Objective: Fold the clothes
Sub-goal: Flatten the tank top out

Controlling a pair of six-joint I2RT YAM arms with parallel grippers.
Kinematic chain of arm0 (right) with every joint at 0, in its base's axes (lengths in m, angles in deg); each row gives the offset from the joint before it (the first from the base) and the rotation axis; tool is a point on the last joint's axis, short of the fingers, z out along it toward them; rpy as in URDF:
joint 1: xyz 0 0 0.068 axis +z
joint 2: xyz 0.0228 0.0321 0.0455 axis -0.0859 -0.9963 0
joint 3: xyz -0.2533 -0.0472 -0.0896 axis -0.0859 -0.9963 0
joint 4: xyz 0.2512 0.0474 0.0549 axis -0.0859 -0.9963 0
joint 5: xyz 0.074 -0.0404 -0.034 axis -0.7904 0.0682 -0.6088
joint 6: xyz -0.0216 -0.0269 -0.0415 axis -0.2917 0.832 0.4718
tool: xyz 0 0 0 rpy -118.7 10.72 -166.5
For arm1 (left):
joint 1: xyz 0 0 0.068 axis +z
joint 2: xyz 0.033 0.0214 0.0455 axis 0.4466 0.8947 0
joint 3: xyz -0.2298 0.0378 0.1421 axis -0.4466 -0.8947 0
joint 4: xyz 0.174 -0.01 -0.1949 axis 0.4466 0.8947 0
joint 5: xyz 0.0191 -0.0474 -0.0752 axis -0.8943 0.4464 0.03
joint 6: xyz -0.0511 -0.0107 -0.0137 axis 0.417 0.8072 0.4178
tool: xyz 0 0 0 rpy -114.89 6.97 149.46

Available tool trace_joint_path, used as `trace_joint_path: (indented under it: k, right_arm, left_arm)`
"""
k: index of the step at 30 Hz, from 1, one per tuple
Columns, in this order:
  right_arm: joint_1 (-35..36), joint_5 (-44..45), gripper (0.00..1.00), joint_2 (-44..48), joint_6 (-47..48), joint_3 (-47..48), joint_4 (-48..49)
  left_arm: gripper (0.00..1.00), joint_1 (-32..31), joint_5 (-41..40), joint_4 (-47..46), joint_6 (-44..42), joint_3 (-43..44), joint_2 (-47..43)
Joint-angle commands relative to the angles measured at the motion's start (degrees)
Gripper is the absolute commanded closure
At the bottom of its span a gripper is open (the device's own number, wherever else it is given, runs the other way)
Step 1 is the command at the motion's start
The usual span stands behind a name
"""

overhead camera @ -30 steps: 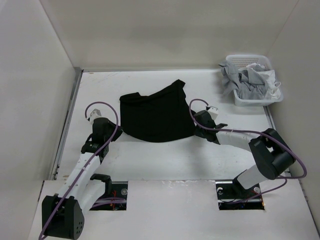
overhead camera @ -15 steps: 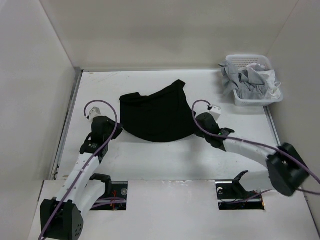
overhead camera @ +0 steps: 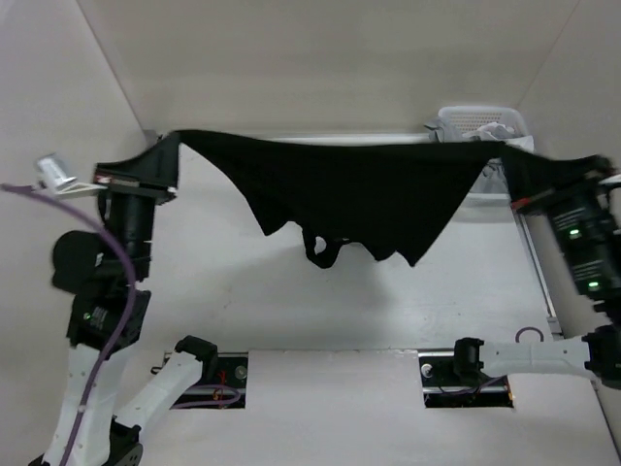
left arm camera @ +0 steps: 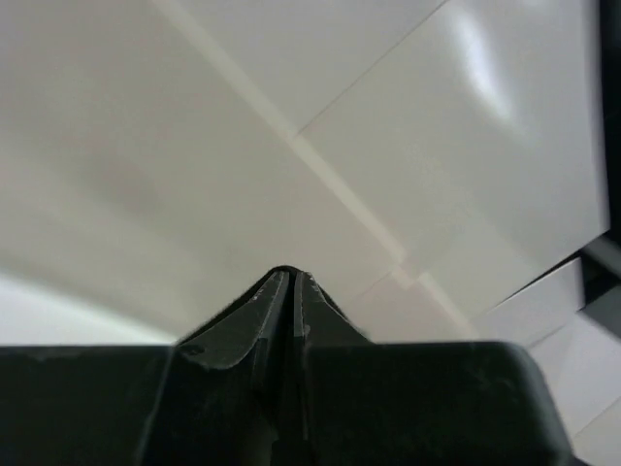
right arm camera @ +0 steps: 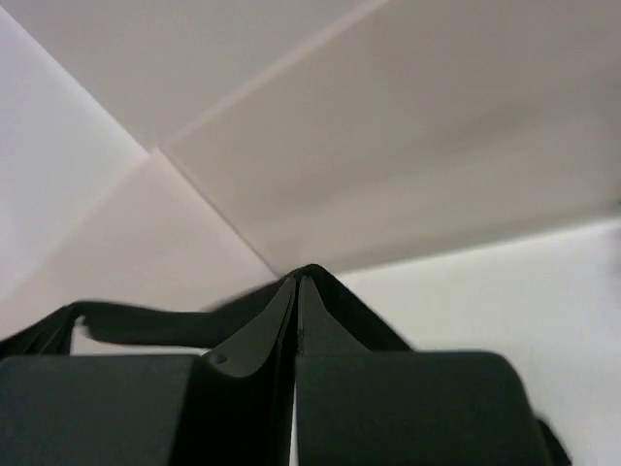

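1. Since a second ago both arms have risen off the table and swung apart. The black T-shirt (overhead camera: 359, 194), which lay bunched on the middle of the table (overhead camera: 291, 311), now hangs in the air, stretched between them.
2. The left gripper (overhead camera: 160, 160) stands high at the far left. Its jaws are clamped on the shirt's left end, and its wrist view shows the fingers (left arm camera: 267, 316) pressed to a thin slit.
3. The right gripper (overhead camera: 519, 175) is high at the far right, jaws likewise squeezed together on the shirt's right end. In its wrist view black cloth trails off to the left of the fingers (right arm camera: 262, 330).
4. The shirt spans the far half of the table. Its top edge is taut and nearly level, and its lower edge sags in uneven points near the middle, throwing a soft shadow on the surface beneath.
5. The table is plain matte white, shut in by white walls (overhead camera: 320, 58) on the left, far and right sides. A white ledge runs along the near edge.
6. Count: one black shirt, two arms, two grippers, two rectangular cutouts (overhead camera: 218, 374) in the near ledge, and one white basket (overhead camera: 466, 113) at the far right corner. The basket holds grey and white garments (overhead camera: 495, 128) and is partly hidden behind the shirt.
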Motion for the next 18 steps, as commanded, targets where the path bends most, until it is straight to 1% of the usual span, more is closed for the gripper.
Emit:
trace_joint_path:
  k: [1, 3, 5, 7, 9, 10, 12, 14, 15, 17, 18]
  right_arm:
    - [5.4, 9.2, 1.0, -4.5, 26.8, 7.8, 12.4]
    - [6.5, 9.0, 1.0, -7.5, 37.0, 12.4, 20.1]
    - [6.5, 6.7, 1.0, -10.5, 43.3, 16.1, 25.2]
    - [6.4, 4.6, 1.0, -13.7, 46.0, 19.1, 26.9]
    - [5.4, 2.6, 1.0, -16.2, 46.1, 20.4, 26.6]
    - [1.7, 1.3, 1.0, -17.3, 45.4, 20.4, 26.3]
    - [-5.5, -1.7, 1.0, -19.2, 40.9, 19.9, 22.8]
    - [-14.6, -7.0, 1.0, -21.3, 31.3, 19.7, 15.1]
    - [-18.7, -11.0, 1.0, -22.4, 25.5, 19.7, 10.3]
    - [-29.4, -21.6, 1.0, -25.1, 12.7, 20.0, 1.9]
    - [-34.4, -27.1, 1.0, -26.6, 7.6, 20.0, -0.8]
  left_arm:
    - [1.0, -0.3, -3.4, -3.8, -3.8, 9.9, 1.7]
    - [1.0, 0.2, -3.4, -3.2, -4.7, 15.2, 3.6]
    - [1.0, 0.6, -3.6, -3.3, -5.3, 18.3, 4.9]
    - [1.0, 1.3, -4.3, -3.7, -5.5, 20.4, 6.6]
    - [1.0, 1.3, -4.5, -3.7, -5.6, 20.8, 8.6]
    - [1.0, 1.4, -4.7, -3.7, -5.9, 20.3, 9.8]
    - [1.0, 2.0, -5.4, -3.3, -6.3, 18.1, 12.0]
    - [1.0, 3.0, -6.5, -3.8, -6.0, 14.3, 13.8]
    - [1.0, 3.7, -7.0, -4.2, -5.8, 12.7, 14.9]
    - [1.0, 5.3, -6.7, -5.6, -4.9, 10.3, 17.3]
    - [1.0, 6.3, -6.6, -6.2, -4.8, 9.8, 19.0]
